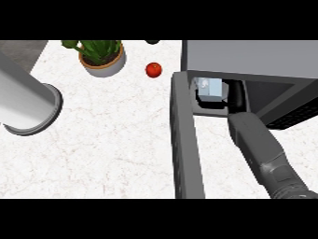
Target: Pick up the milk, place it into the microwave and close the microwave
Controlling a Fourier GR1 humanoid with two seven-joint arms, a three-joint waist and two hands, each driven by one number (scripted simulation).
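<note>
The small, pale blue and white milk carton [210, 87] is inside the big grey box-shaped microwave [258, 56]. It stands just past the opening, near the left side, in the dark space there. It looks upright.

The black right hand [237, 95] is inside the microwave too. It is just to the right of the milk carton and seems to touch it. The hand is dark and the space round it is dark, so I cannot tell if it is open or holding the milk carton. The grey right forearm [265, 149] comes up from the bottom right corner and goes straight into the opening.

The microwave's long grey door [185, 140] is wide open. It sticks out from the left side of the opening and points down toward the bottom edge. It is left of the right forearm, with a strip of counter between them. A black part with small lines [299, 114] shows on the microwave's right side.

All of this sits on the white stone counter [120, 140] with thin veins in it. A small red round fruit [154, 69] lies near the top of the door, a bit to its left. Farther left is a spiky green plant [98, 46] in a round tan and grey pot [105, 65]. At the far left is a big pale tube [13, 93] with a grey rim at its end. The left hand does not show.
</note>
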